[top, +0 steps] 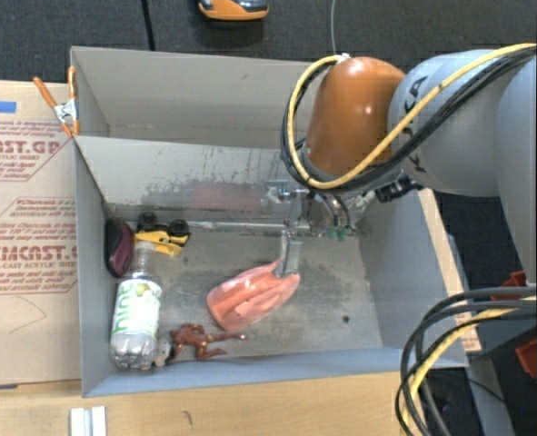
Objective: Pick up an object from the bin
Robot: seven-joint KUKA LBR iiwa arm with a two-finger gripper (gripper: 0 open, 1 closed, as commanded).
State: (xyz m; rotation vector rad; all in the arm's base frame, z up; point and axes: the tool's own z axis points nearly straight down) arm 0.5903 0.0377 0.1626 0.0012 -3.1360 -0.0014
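The robot's claw (289, 263) hangs at the top end of 1 soft pink floppy thing (248, 300), lying alone in the middle of the grey metal bin (204, 89), so easy to grab; claw apart or together, I cannot tell.

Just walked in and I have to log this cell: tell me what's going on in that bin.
The arm reaches in from the right, and its pincer is down at the upper right end of a soft pink thing lying in the middle of the grey bin. Whether it has a grip cannot be told, and the pink thing rests on the floor, not lifted. A clear plastic bottle, a dark maroon thing, a yellow toy vehicle and a small brown figure lie apart to the left.
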